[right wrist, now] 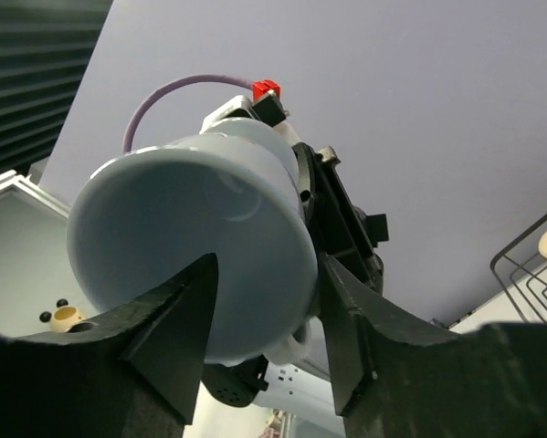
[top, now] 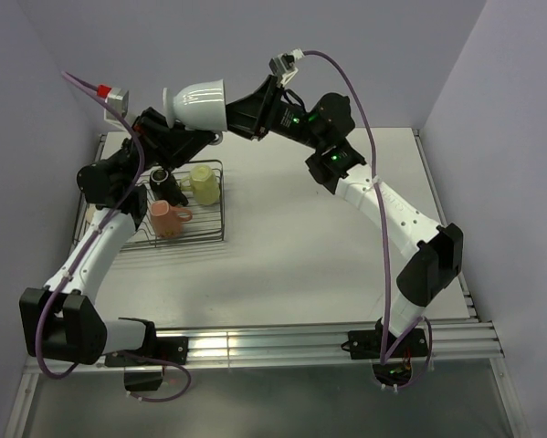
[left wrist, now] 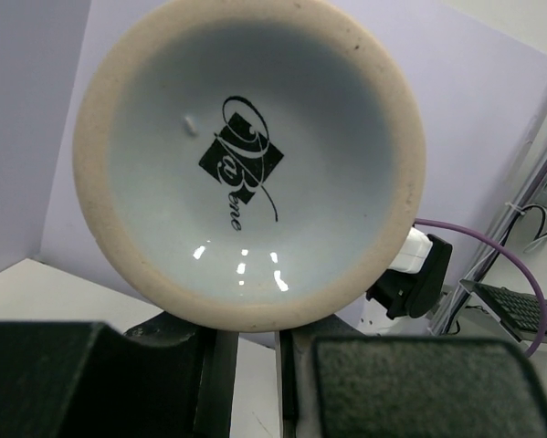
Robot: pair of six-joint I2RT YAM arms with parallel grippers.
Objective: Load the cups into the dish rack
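The light blue mug (top: 200, 102) is held high above the table's far left, lying sideways with its mouth toward the right arm. My left gripper (top: 203, 137) reaches under it with its fingers nearly together at the handle. The left wrist view shows the mug's logo-printed base (left wrist: 246, 164) just above the fingers (left wrist: 182, 365). My right gripper (top: 231, 111) straddles the mouth end, one finger inside the mug (right wrist: 191, 246) and the other outside. The dish rack (top: 214, 228) on the left holds a black cup (top: 160, 176), a pale yellow mug (top: 204, 183) and a pink cup (top: 168, 219). The brown cups are out of view.
Pale lavender walls close in the table at the back and sides. An aluminium rail (top: 282, 345) runs along the near edge by the arm bases. A corner of the rack's wire (right wrist: 529, 274) shows at the right of the right wrist view.
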